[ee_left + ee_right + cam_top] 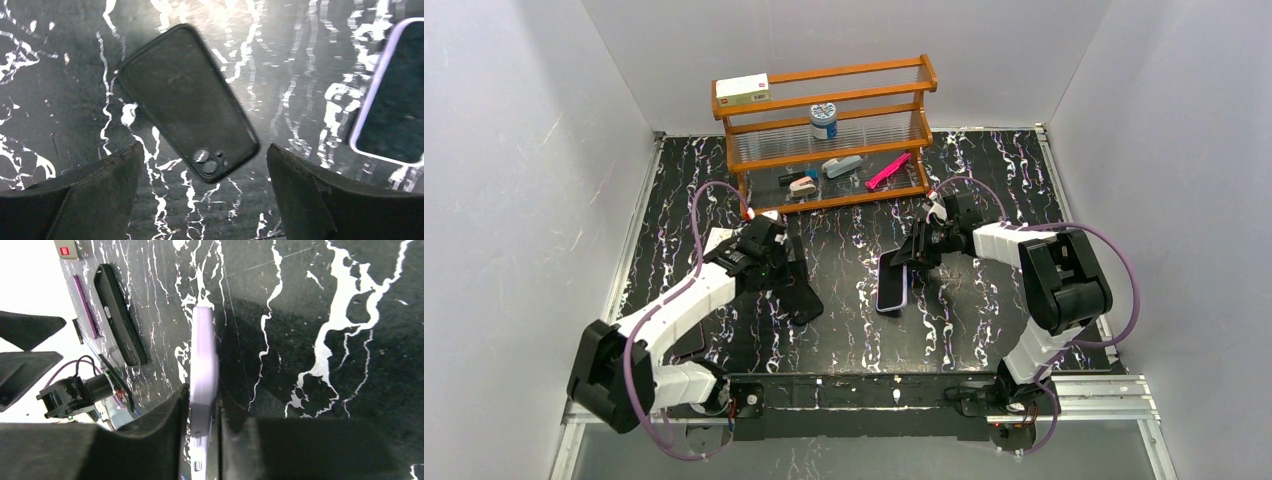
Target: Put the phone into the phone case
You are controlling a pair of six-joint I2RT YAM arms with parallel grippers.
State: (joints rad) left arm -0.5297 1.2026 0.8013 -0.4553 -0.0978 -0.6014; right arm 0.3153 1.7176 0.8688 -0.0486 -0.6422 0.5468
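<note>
Closest to us, in the left wrist view, the two dark fingers [90, 200] of the left pincer [205, 155] stand wide apart along the bottom of the frame, holding nothing. Just above them, at centre frame, the phone case [187, 100] lies flat on the desk [60, 100], slanting from upper left to lower right. The phone [395, 100] shows at the right edge, well apart from the case.

In the right wrist view, the right pincer [204, 415] has its fingers set narrowly either side of the phone's near end, seen edge-on at bottom centre. A thin dark gap shows on one side, so we cannot tell whether it truly grips.

We judge that loose hold to be the main risk: the glossy phone could slip, slap down or skid. The black case nearly vanishes against the black desk, so a misjudged grab is possible. Nothing braces the case against sliding when the phone is pressed in.

The desk is black with white marble veins and strong glare. Pale grey walls [514, 150] close it in on three sides. A wooden rack [824, 100] holding small items [839, 166] stands at top centre of the overhead view.
</note>
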